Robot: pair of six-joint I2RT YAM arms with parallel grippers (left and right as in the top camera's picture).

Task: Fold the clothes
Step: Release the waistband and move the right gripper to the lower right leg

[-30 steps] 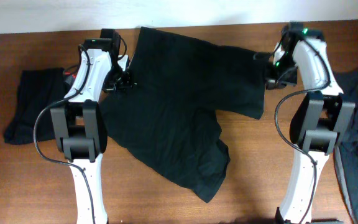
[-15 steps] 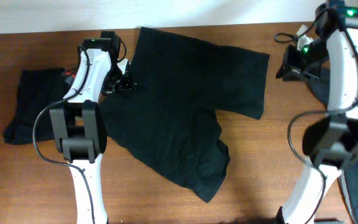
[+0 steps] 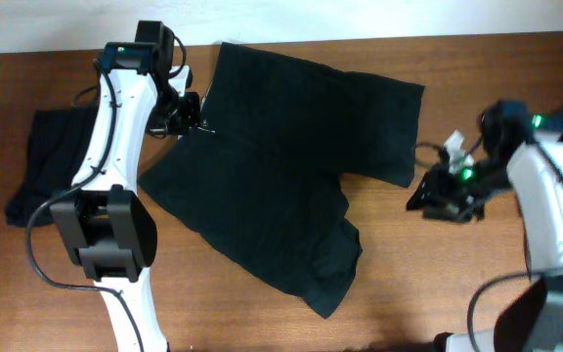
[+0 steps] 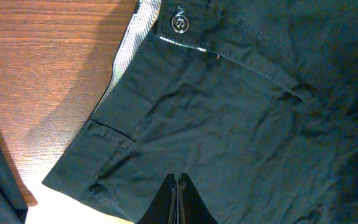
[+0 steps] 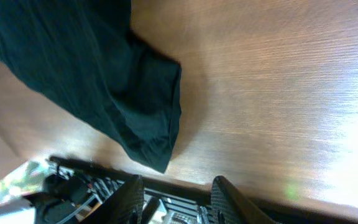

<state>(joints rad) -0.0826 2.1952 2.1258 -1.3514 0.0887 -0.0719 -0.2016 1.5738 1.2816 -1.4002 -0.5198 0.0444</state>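
Brown wooden desk (image 3: 438, 274) below a pale wall (image 3: 360, 15), black shorts (image 3: 291, 166) lay spread mid-desk toward the far edge, left hand (image 4: 179, 179) clenched over their waistband (image 4: 128, 65), right hand (image 3: 426, 200) released above bare wood near the right edge

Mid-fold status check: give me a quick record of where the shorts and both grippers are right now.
garment in work: black shorts, spread open mid-table, lower leg rumpled
waistband: pale lining showing, button visible
left gripper: jaws closed, tips well above the fabric; no cloth pinched
right gripper: jaws apart, empty, over bare table beside a hem corner of the shorts
other item: dark garment at the table's left end, apart from the shorts
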